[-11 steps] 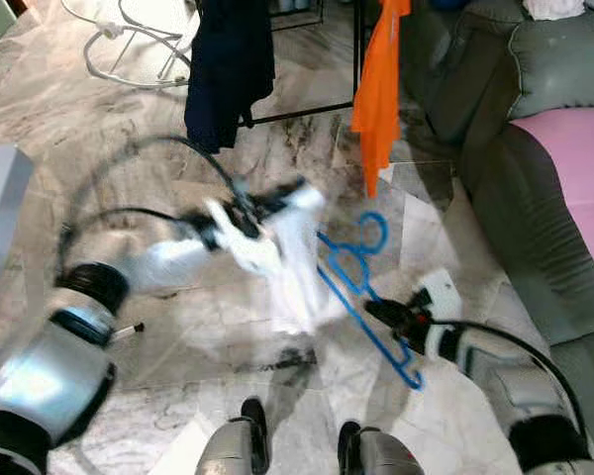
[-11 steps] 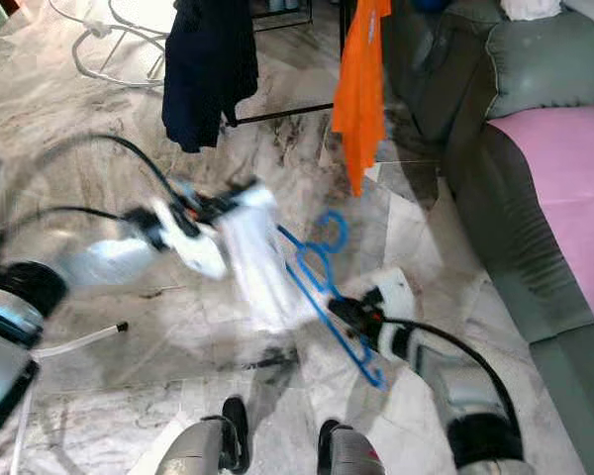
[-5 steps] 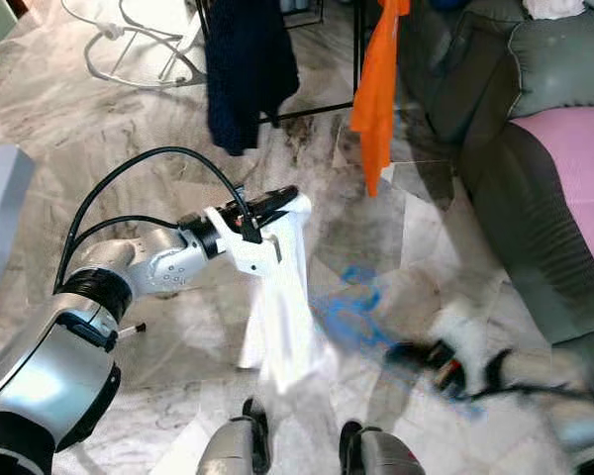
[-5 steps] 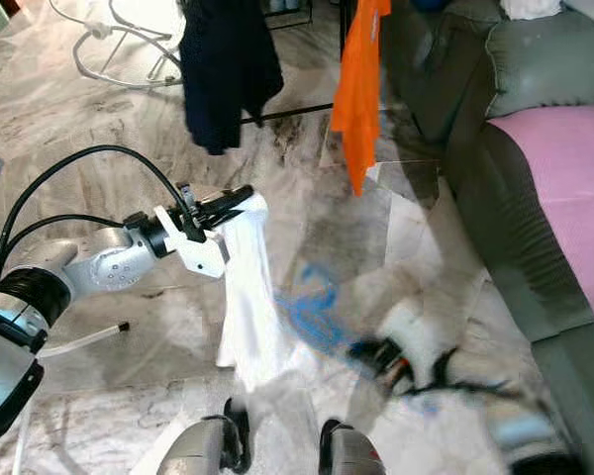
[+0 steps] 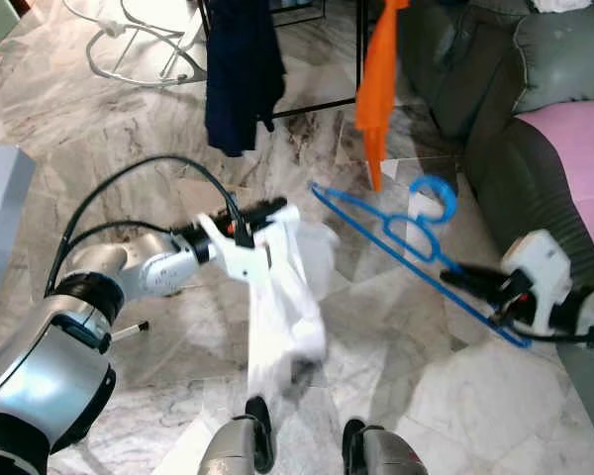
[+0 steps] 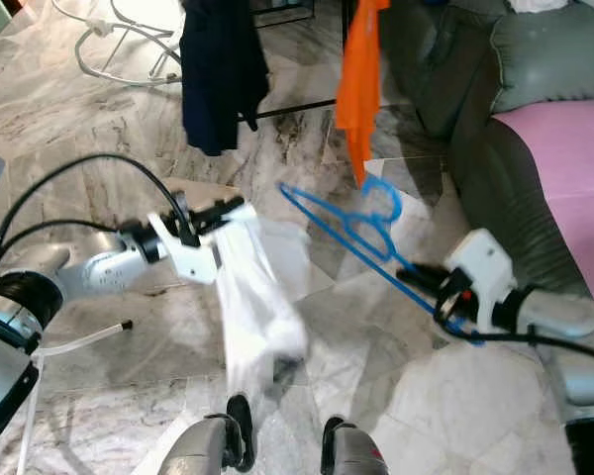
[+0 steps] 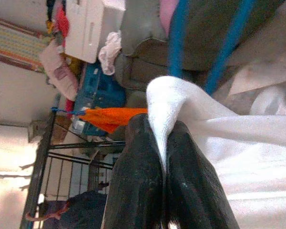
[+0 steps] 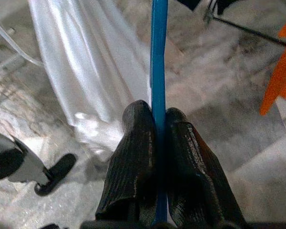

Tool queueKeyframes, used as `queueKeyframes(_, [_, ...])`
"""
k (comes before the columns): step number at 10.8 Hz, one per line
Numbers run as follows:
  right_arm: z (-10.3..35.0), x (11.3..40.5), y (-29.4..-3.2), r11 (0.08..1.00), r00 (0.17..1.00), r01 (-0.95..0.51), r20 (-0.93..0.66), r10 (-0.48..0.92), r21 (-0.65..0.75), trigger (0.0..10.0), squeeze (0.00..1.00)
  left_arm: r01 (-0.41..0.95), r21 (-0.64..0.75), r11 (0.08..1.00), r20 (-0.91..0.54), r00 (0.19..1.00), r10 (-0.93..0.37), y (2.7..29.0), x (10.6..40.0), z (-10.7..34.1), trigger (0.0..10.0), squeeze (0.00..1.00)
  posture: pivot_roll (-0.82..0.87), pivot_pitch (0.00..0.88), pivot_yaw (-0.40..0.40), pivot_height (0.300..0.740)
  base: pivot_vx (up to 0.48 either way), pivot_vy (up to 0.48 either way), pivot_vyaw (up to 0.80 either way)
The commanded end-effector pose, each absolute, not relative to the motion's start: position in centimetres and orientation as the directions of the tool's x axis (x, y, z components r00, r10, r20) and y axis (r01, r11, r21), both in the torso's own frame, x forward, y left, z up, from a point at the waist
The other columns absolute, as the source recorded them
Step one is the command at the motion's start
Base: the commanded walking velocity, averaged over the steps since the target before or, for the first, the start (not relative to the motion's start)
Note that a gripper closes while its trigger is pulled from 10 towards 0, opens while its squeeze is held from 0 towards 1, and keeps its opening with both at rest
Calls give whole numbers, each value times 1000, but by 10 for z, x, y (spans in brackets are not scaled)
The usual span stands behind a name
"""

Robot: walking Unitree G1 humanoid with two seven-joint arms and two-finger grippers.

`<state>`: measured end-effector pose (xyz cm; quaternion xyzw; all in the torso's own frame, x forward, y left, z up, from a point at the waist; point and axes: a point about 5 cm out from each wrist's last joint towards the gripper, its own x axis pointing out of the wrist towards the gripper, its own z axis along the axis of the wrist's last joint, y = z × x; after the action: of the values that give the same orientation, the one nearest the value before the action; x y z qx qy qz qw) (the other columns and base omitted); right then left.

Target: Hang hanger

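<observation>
A blue plastic hanger is held in the air over the marble floor, its hook toward the orange garment. My right gripper is shut on its sloping shoulder bar; in the right wrist view the bar runs between the two pressed fingers. My left gripper is shut on a white cloth that hangs down from it in front of my feet. In the left wrist view the cloth folds over the closed fingertips. The hanger and the cloth are apart.
A black clothes rack stands ahead with a dark navy garment and an orange garment hanging on it. A grey sofa with a pink cover lies to the right. A white wire stand sits far left.
My right gripper has swung the hanger up and to the right, away from the cloth. The left gripper keeps the cloth, which now swings lower and slightly right.
</observation>
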<state>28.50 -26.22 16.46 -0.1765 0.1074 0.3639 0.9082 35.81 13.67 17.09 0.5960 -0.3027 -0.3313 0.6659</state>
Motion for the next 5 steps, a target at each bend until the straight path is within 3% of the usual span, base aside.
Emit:
queueKeyframes(1, [177, 283, -261, 655, 698, -715, -293, 653, -244, 10000, 0, 110, 993, 32, -44, 624, -780, 149, 356, 162, 10000, 0, -130, 294, 86, 740, 0, 0, 0])
queueKeyframes(5, [194, 267, -259, 600, 636, -771, -292, 714, -211, 10000, 0, 124, 992, 5, -83, 698, -711, 158, 361, 153, 10000, 0, -150, 299, 80, 740, 0, 0, 0])
